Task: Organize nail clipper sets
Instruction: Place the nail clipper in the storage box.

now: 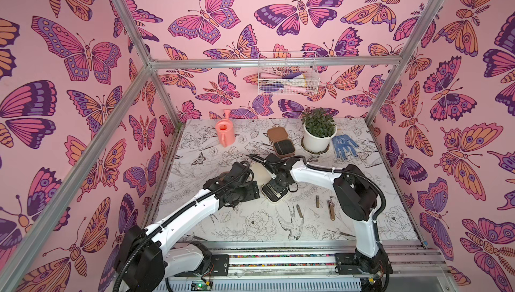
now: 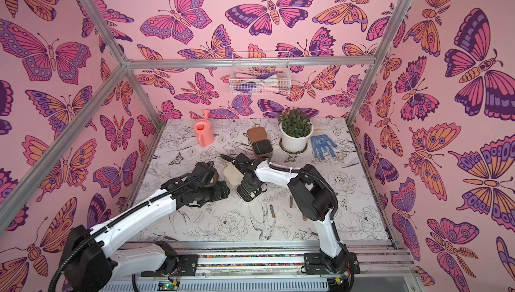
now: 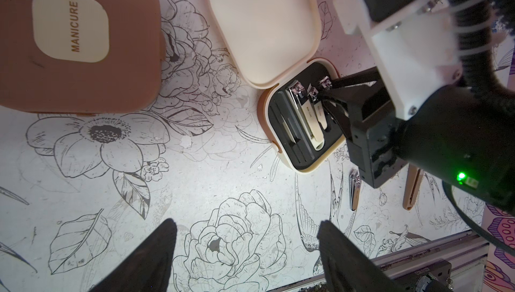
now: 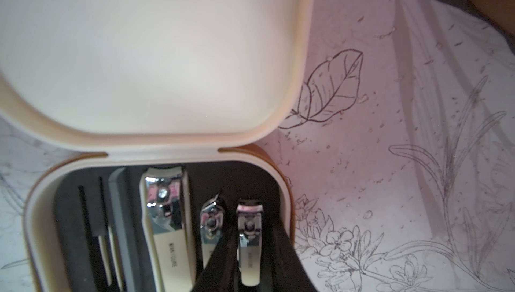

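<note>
The small nail clipper (image 4: 249, 244) lies in the outermost slot of the open cream case (image 3: 305, 169). The case sits mid-table with its lid (image 3: 264, 25) folded flat on the far side. The right end effector (image 4: 250, 229) reaches into the black lining, its fingers set narrowly either side of that clipper. Whether they pinch it or only flank it cannot be told.

The likely trouble is in backing out. One finger is wedged between the clipper and the case wall, so a sideways pull would probably shove or tip the light case. The other finger runs close to the middle clipper (image 4: 210, 226) and could flick it from its slot. If the fingers do grip, lifting would unseat the small clipper.

The closed tan case (image 3: 125, 67) lies just left of the cream lid. The left end effector (image 3: 245, 223) hangs wide and empty over bare table (image 3: 195, 179) near it, so room on that side is tight. Loose tools (image 1: 299, 211) lie on the near right by the right arm's elbow, where a low swing could scatter them. The open tan case (image 1: 284, 148) and potted plant (image 1: 317, 134) stand close together at the far side. Straight up looks the clearest way out.
</note>
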{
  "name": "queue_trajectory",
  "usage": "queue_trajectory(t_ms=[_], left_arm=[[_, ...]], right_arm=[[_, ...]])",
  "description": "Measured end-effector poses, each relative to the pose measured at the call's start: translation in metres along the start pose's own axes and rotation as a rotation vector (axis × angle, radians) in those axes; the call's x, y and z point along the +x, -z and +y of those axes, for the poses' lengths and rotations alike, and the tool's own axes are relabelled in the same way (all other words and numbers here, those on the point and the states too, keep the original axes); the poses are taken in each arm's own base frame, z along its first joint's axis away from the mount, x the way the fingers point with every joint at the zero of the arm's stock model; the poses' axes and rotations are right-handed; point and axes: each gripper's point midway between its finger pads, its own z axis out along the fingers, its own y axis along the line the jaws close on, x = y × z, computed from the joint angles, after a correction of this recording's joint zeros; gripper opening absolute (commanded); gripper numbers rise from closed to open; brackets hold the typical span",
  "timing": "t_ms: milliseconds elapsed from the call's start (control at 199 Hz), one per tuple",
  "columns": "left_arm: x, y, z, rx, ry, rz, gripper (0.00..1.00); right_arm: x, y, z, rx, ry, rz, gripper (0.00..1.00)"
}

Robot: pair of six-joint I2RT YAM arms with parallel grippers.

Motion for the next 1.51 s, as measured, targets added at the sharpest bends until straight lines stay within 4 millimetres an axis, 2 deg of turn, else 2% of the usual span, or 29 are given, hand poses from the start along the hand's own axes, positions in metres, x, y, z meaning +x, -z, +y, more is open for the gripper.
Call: queue_trajectory(t_ms=[468, 645, 1163, 1324, 1506], left_arm=[[0.0, 0.0, 0.0, 0.0, 0.0, 0.0, 0.82], [0.0, 0.0, 0.0, 0.0, 0.0, 0.0, 0.82], [0.0, 0.0, 0.0, 0.0, 0.0, 0.0, 0.82], [0.0, 0.0, 0.0, 0.0, 0.0, 0.0, 0.82], [0.0, 0.0, 0.0, 0.0, 0.0, 0.0, 0.82]], right_arm=[[0.001, 0.007, 0.0, -0.006, 0.0, 0.002, 0.28], [0.008, 0.014, -0.001, -0.012, 0.004, 0.026, 0.28], [0.014, 0.015, -0.001, -0.042, -0.008, 0.055, 0.17], [0.011, 0.016, 0.0, -0.05, -0.012, 0.048, 0.16], [-0.004, 0.023, -0.004, -0.065, -0.039, 0.012, 0.15]])
